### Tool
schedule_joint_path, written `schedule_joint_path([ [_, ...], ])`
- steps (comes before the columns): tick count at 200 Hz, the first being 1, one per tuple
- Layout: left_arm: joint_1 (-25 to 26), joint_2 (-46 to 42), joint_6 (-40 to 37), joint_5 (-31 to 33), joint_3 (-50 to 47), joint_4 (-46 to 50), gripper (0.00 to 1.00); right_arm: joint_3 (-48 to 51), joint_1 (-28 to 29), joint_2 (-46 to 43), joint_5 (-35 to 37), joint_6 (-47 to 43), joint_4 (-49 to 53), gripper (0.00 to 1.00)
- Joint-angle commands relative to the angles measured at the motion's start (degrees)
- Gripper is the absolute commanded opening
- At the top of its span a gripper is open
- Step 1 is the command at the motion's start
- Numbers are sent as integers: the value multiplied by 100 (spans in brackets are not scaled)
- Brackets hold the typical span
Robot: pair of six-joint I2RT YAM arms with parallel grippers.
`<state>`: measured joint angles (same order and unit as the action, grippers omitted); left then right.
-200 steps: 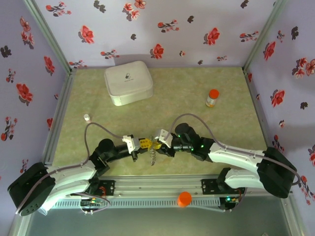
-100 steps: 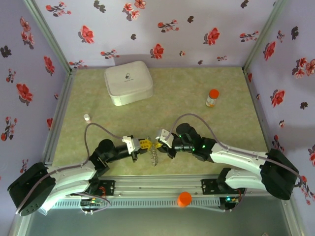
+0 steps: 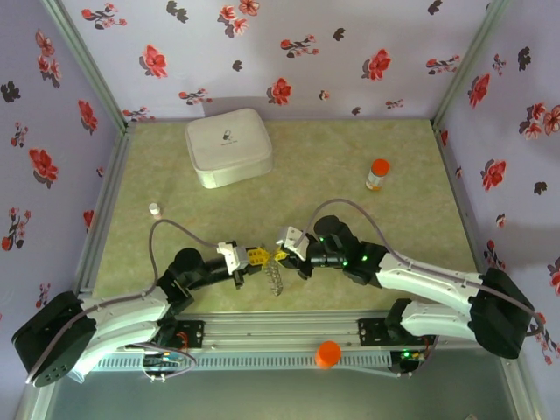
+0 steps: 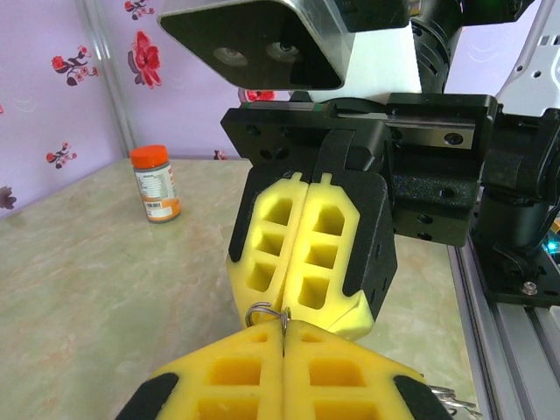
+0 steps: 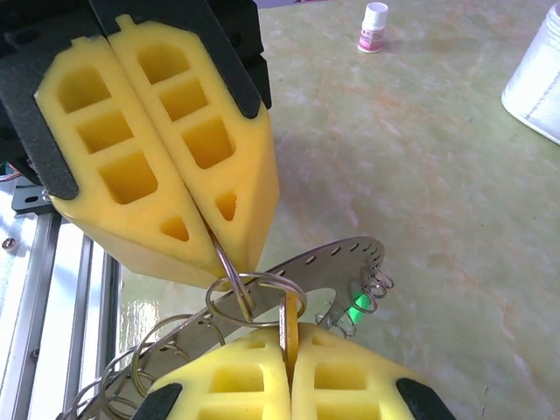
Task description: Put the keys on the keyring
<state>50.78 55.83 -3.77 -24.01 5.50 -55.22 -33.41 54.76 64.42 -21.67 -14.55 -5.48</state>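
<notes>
A vial [image 3: 154, 209] stands at the table's [image 3: 411, 166] left, a white box [image 3: 229, 147] at the back; the left gripper [image 3: 255, 256] has its pads pressed together, pinching a wire split ring [image 5: 255, 297]; the grey keyring [image 5: 337, 259] hangs tilted just under the meeting tips near the front edge, the green key [image 5: 357, 307] beside it; the right gripper [image 3: 282, 255] is clamped on an orange sliver, apparently the yellow key [image 5: 289, 322], at the split ring; a bottle [image 3: 377, 174] stands far right.
</notes>
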Motion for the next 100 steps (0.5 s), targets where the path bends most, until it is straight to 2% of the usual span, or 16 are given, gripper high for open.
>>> schedule_joint_path([
  [1, 2, -129, -155, 72, 20, -115, 0, -218, 23, -214, -51, -101, 181, 0],
  [49, 2, -426, -415, 377, 53, 389, 0, -235, 21, -615, 615, -227, 686, 0],
  [78, 1, -554, -638, 506, 292, 1196, 0, -325, 18, -782, 736, -320, 914, 0],
  [94, 8, -485, -669, 516, 338, 1233, 0, -415, 23, -800, 760, -372, 991, 0],
  [100, 3, -461, -675, 533, 330, 1160, 4, -453, 19, -799, 791, -381, 1013, 0],
])
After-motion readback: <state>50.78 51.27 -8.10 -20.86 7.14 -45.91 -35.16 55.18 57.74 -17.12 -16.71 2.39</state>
